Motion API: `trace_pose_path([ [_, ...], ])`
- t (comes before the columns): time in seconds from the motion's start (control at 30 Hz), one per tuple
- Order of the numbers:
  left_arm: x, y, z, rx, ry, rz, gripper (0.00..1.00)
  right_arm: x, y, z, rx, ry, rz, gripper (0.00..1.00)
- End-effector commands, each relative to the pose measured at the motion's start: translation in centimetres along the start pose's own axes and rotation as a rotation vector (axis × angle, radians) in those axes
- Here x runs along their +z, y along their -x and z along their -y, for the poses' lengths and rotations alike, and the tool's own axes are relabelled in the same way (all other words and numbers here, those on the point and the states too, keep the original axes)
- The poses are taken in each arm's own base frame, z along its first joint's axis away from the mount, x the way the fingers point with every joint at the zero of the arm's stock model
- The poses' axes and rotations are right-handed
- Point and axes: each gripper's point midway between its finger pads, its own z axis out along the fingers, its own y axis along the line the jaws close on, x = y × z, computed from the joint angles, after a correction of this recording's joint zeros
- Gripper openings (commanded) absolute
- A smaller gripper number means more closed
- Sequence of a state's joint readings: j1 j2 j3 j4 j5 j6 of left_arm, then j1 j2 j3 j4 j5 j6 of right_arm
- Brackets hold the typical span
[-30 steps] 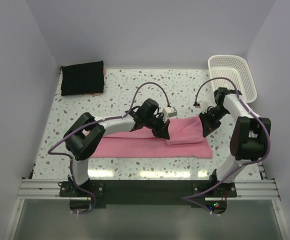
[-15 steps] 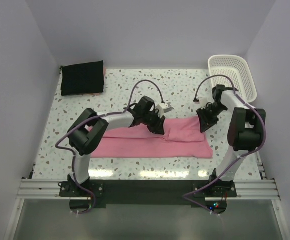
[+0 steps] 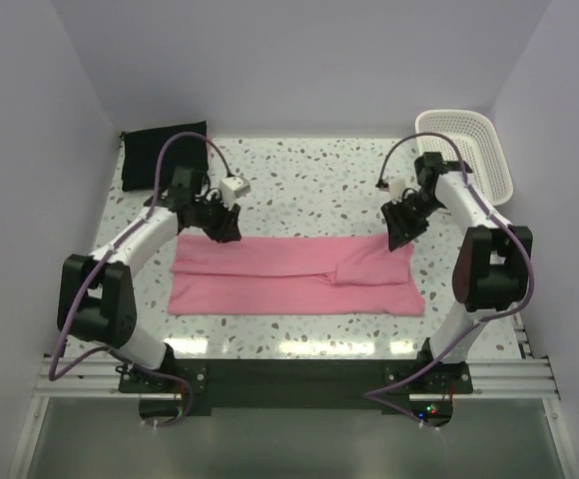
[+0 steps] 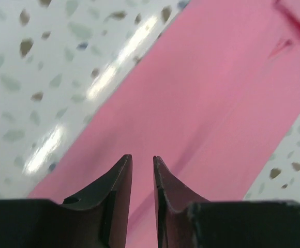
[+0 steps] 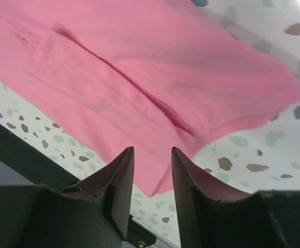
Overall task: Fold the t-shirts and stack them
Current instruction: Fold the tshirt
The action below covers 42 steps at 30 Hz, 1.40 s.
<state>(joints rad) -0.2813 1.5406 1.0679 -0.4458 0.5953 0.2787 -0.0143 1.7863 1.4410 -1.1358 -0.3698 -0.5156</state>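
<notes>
The pink t-shirt (image 3: pixel 289 274) lies flat as a long folded strip across the middle of the table. My left gripper (image 3: pixel 228 230) hovers over its back left corner, open a narrow gap with nothing between the fingers (image 4: pixel 120 178). The left wrist view shows the pink t-shirt (image 4: pixel 207 93) below the left gripper (image 4: pixel 142 157). My right gripper (image 3: pixel 399 236) is open above the strip's back right corner. In the right wrist view the right gripper (image 5: pixel 151 152) hangs empty over the pink t-shirt (image 5: pixel 139 57). The black t-shirt (image 3: pixel 138 165) rests folded at the back left.
A white lattice basket (image 3: pixel 466 150) stands at the back right corner. The speckled table (image 3: pixel 309 180) shows between the shirt and the back wall. The left arm's cable arches over the black garment. A dark rail runs along the near edge.
Both grippers opened and let go of the pink shirt. The left arm swung from the shirt's middle to its back left corner; the right gripper shifted slightly back. The shirt now lies flat.
</notes>
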Motion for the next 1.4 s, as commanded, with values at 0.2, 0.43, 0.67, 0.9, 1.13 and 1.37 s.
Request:
trace_pose_path([
  [0.2,-4.7,-13.3,-5.5,-0.03,0.105,-0.407,0.2,3.9,0.1,-4.0,-0.027,0.035,-0.08,0.34],
  [0.43,-5.1,-19.5,-5.0,-0.007,0.122,-0.565,0.17,6.6,-1.2,-3.3,-0.058,-0.04,-0.183,0.33],
  [0.67,-5.2,-19.8,-2.9,0.021,0.031,-0.545,0.15,10.0,0.9,-1.1,-0.131,-0.163,-0.24,0.32],
  [0.9,-6.7,-13.1,-2.1,0.092,0.067,-0.318,0.23,13.1,9.9,2.8,-0.275,-0.345,-0.185,0.31],
  [1.13,-6.3,-9.0,-2.1,0.17,0.097,-0.187,0.27,15.1,24.9,4.6,-0.562,-0.578,0.074,0.34],
  [1.37,-1.0,-7.9,-0.1,0.345,0.076,-0.267,0.24,6.3,32.5,3.0,-0.58,-0.786,0.403,0.58],
])
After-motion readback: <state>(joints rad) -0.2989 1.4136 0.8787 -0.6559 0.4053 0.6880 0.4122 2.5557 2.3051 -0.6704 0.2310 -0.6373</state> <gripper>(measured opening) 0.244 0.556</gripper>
